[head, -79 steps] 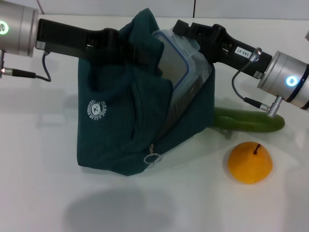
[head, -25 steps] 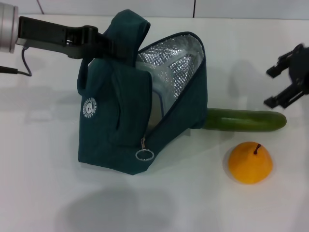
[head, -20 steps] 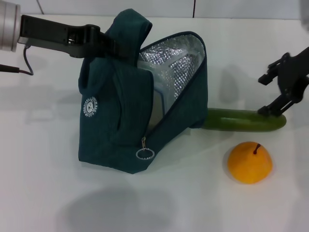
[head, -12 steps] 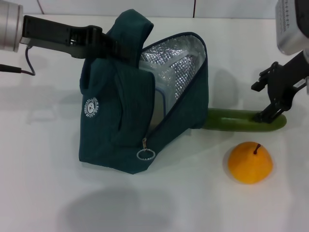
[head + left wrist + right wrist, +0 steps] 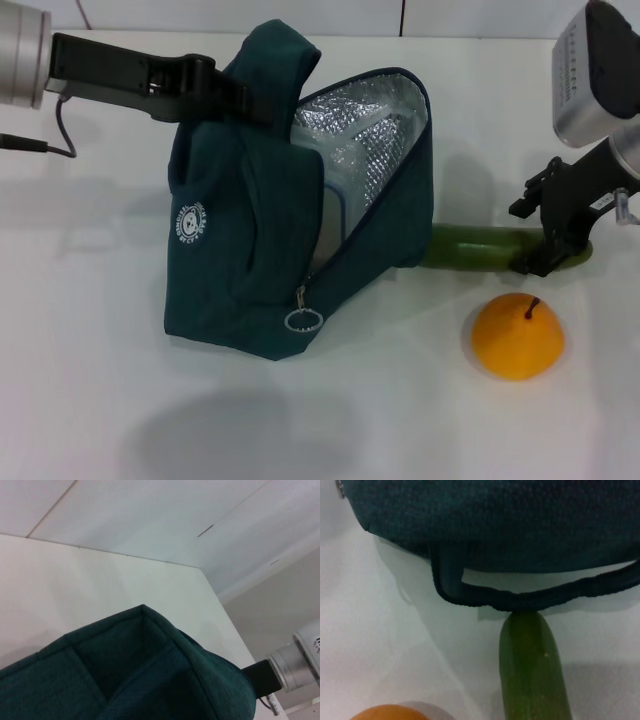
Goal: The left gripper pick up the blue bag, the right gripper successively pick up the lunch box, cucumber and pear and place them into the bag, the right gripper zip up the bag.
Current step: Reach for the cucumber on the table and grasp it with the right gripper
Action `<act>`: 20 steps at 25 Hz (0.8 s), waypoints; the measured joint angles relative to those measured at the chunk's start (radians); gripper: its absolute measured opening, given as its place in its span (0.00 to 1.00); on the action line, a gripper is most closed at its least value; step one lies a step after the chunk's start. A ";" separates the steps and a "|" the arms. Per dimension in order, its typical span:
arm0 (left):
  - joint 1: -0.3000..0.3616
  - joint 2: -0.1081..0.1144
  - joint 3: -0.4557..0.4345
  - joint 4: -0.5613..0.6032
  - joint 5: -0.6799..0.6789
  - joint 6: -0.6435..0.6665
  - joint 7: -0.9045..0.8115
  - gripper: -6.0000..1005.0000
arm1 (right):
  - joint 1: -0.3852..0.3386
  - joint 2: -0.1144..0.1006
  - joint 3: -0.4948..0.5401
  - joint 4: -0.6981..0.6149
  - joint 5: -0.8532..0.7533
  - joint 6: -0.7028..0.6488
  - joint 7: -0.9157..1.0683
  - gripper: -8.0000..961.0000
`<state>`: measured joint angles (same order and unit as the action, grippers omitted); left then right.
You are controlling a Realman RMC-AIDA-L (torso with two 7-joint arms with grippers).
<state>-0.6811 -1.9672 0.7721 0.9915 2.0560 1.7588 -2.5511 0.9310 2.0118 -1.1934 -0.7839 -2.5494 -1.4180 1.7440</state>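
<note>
My right gripper (image 5: 553,232) sits low at about 3 o'clock in the head view, black fingers spread, straddling the outer end of the cucumber (image 5: 480,249). Whether the pads already touch the skin, I cannot tell. The cucumber lies flat on the white table (image 5: 90,400), its other end tucked under the loop handle of the blue bag (image 5: 250,260); my right wrist view shows that handle (image 5: 520,599) crossing the cucumber's tip (image 5: 532,675). The pear (image 5: 518,336) rests at 5 o'clock, near the cucumber but apart from it, stem up.

My left gripper (image 5: 235,98), at 11 o'clock, is clamped on the bag's top edge, holding the bag upright with its mouth open toward 2 o'clock. Silver lining (image 5: 365,130) shows inside, and the lunch box (image 5: 325,215) lies in the bag, only its clear edge visible. A small round white logo (image 5: 190,222) is on the bag's side; its lettering is too small to read. The silver ring zipper pull (image 5: 301,319) hangs at the lower front corner.
</note>
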 joint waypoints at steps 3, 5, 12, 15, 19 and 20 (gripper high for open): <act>0.000 -0.001 0.002 0.000 0.000 0.001 0.000 0.04 | 0.000 0.001 0.000 0.021 0.002 0.020 0.000 0.81; 0.000 -0.001 0.002 0.000 0.000 0.001 0.000 0.04 | 0.000 0.001 0.000 0.033 0.003 0.031 0.000 0.80; 0.000 -0.002 0.007 -0.001 0.001 0.002 0.001 0.04 | 0.001 0.003 0.000 0.062 0.009 0.045 -0.003 0.77; 0.000 -0.002 0.010 0.000 0.001 0.004 0.001 0.04 | 0.000 0.004 -0.003 0.059 0.016 0.042 -0.012 0.76; 0.001 -0.002 0.010 0.001 0.001 0.008 0.002 0.04 | -0.003 0.004 -0.013 0.050 0.023 0.035 -0.015 0.74; 0.001 -0.002 0.010 0.001 0.001 0.009 0.002 0.04 | -0.003 0.004 -0.016 0.050 0.024 0.034 -0.015 0.74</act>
<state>-0.6804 -1.9696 0.7823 0.9920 2.0570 1.7674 -2.5495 0.9281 2.0156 -1.2094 -0.7338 -2.5256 -1.3838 1.7293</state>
